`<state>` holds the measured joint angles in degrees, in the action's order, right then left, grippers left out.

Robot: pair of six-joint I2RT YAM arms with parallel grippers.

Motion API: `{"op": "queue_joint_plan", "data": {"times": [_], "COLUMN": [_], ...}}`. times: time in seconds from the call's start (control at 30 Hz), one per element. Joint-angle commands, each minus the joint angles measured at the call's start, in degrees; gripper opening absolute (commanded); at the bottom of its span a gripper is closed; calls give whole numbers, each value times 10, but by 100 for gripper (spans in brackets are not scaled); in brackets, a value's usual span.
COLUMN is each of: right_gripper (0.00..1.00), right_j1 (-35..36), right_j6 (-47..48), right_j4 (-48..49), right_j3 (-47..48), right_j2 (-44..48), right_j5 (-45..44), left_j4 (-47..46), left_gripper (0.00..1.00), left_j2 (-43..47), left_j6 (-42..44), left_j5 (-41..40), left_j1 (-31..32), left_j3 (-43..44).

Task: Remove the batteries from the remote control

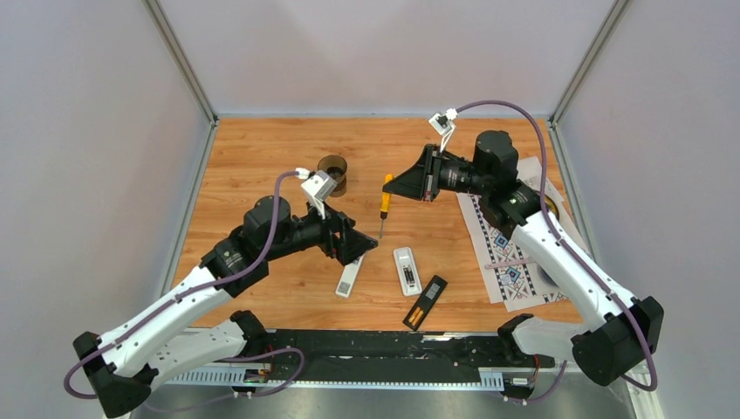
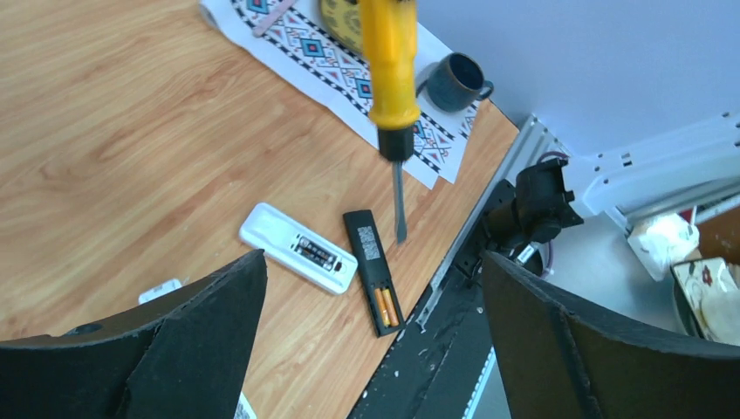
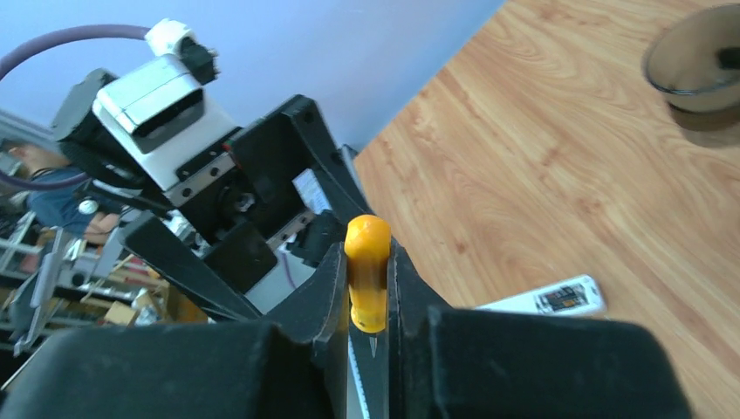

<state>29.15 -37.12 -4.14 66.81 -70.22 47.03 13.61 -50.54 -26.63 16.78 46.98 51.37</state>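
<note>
A white remote (image 1: 407,271) lies back-up with its compartment open and dark grey batteries (image 2: 314,253) inside. A black remote (image 1: 425,302) lies near the front edge with its compartment open and two orange batteries (image 2: 387,307) in it. My right gripper (image 1: 389,186) is shut on the yellow-orange handle of a screwdriver (image 1: 384,205), held above the table with the tip pointing down at the remotes; the handle (image 3: 367,272) sits between my fingers. My left gripper (image 1: 362,246) is open and empty, left of the white remote.
A white oblong piece (image 1: 349,278) lies just under my left gripper. A brown cup (image 1: 332,173) stands at the back. A patterned mat (image 1: 506,249) on the right carries a dark blue mug (image 2: 458,80). A black rail (image 1: 384,345) runs along the front edge.
</note>
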Motion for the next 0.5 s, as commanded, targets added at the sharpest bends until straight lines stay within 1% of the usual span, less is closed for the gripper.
{"op": "queue_joint_plan", "data": {"times": [0.0, 0.13, 0.17, 0.2, 0.27, 0.47], "right_gripper": [0, 0, 0, 0, 0, 0], "right_j1": [-21, -66, -73, -85, -94, -99], "right_j6": [49, 36, 31, 32, 35, 55], "right_j4": [-76, -82, -84, -85, -95, -115], "right_j3": [-16, -58, -65, -80, -90, -109], "right_j2": [36, 46, 46, 47, 46, 37], "right_j5": [-83, -92, -91, -91, -92, -101], "left_j4": [19, 78, 112, 129, 167, 193], "left_gripper": [100, 100, 100, 100, 100, 100], "left_j2": [54, 70, 67, 54, 34, -99], "left_j6": [-10, -28, -33, -42, -46, -38], "left_j5": [-85, -149, -164, -198, -224, -227], "left_j1": [2, 2, 2, 2, 2, 5], "left_j3": [-40, -72, -76, -77, -77, -57]}}
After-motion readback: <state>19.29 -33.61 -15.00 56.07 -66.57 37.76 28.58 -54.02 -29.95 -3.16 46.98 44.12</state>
